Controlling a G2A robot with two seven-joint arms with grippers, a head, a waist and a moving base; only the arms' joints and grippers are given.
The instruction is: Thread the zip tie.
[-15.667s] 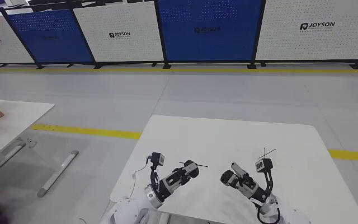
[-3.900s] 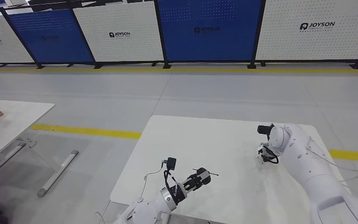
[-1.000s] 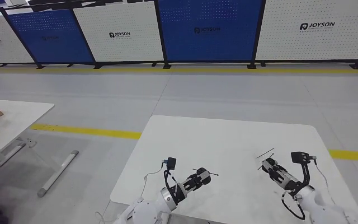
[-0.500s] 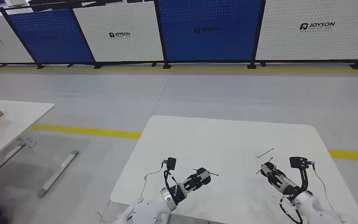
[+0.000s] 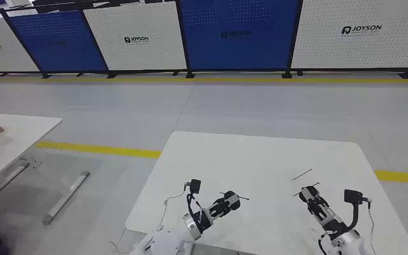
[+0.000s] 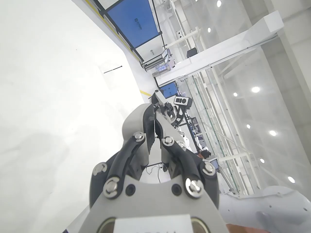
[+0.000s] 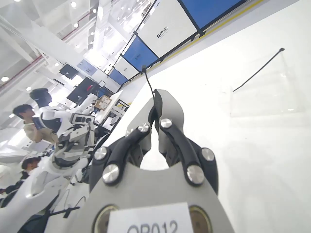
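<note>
**A:** What changed on the table (image 5: 255, 159)?

**B:** The right gripper (image 5: 306, 191) has closed on a tie over the right side of the table. It's well apart from the left gripper (image 5: 233, 196), so I'd say threading hasn't begun.

**A:** Grips?

**B:** Both clamped, right on a zip tie (image 7: 148, 81), left on a second tie (image 5: 244, 197). 1 loose tie (image 5: 302, 174) lies just beyond.

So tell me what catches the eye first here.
The right gripper is shut on a black tie whose head pokes out ahead of it. The left gripper pinches a second tie near the front edge of the white table. A third tie lies loose beyond the right gripper.
</note>
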